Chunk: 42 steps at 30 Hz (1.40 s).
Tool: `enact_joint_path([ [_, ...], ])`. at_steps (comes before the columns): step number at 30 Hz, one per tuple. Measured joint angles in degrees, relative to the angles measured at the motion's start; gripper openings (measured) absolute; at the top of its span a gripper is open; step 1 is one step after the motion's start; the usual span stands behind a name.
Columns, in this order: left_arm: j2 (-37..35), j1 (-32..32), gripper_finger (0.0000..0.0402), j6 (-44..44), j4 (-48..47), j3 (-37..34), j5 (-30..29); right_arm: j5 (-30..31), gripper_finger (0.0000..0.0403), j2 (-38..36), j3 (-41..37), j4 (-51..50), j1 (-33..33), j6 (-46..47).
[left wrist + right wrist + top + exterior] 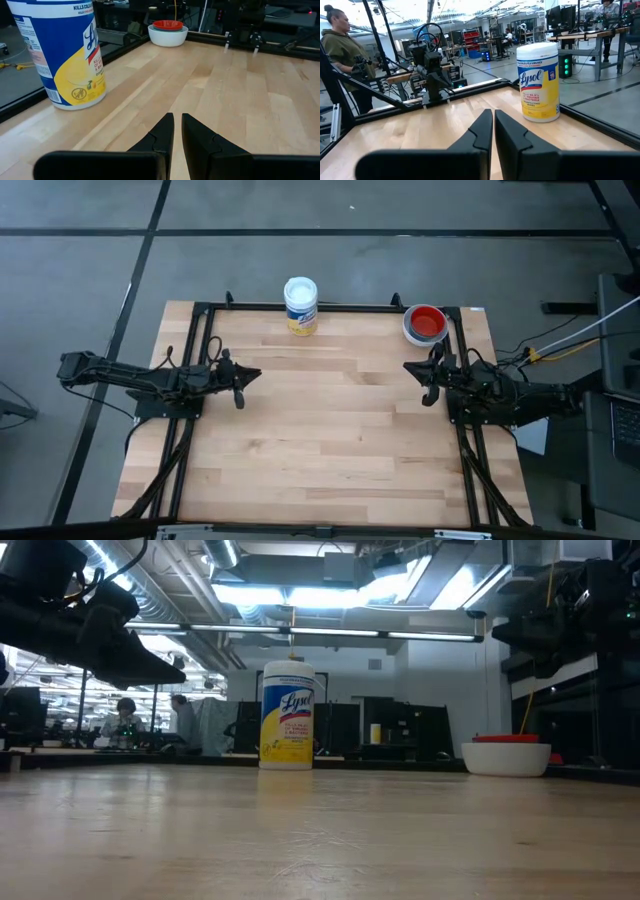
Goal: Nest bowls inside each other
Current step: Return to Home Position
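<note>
Nested bowls (424, 323) at the far right corner, red uppermost.
The left claw (177, 116), closed on nothing, hovers by the left edge; the wipes container (300, 305) stands mid far edge; the right claw (493, 112), likewise closed, hovers beside the bowls; bare surface (320, 440) between.

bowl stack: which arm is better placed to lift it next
Right, most likely. The bowl stack sits at the table's far right corner, close beside the right gripper, while the left gripper waits across the table. Both are shut and empty.
</note>
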Motion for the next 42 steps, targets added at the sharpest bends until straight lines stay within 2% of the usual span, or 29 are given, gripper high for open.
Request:
enact_joint_path([
  [3, -0.76, -0.12, 0.0031, 0.0, -0.78, 0.0, -0.03, 0.0, 0.002, 0.0, 0.0, 0.0, 0.0, -0.01],
  [9, -11.47, -0.75, 0.0031, -0.02, -4.76, 0.0, 1.36, -0.03, 0.002, 0.02, 0.0, 0.0, 0.0, -0.02],
  [19, -25.72, -0.63, 0.0031, -0.02, -4.31, 0.0, 1.33, -0.04, 0.002, 0.02, 0.0, -0.02, 0.0, -0.01],
  [23, -25.73, -0.63, 0.0031, -0.05, -1.49, 0.0, 1.14, -0.07, 0.002, 0.02, 0.0, -0.02, 0.0, -0.02],
  [42, -25.73, -0.63, 0.0031, -0.04, -1.77, 0.0, 1.64, -0.14, 0.002, 0.02, 0.0, -0.02, 0.0, -0.01],
])
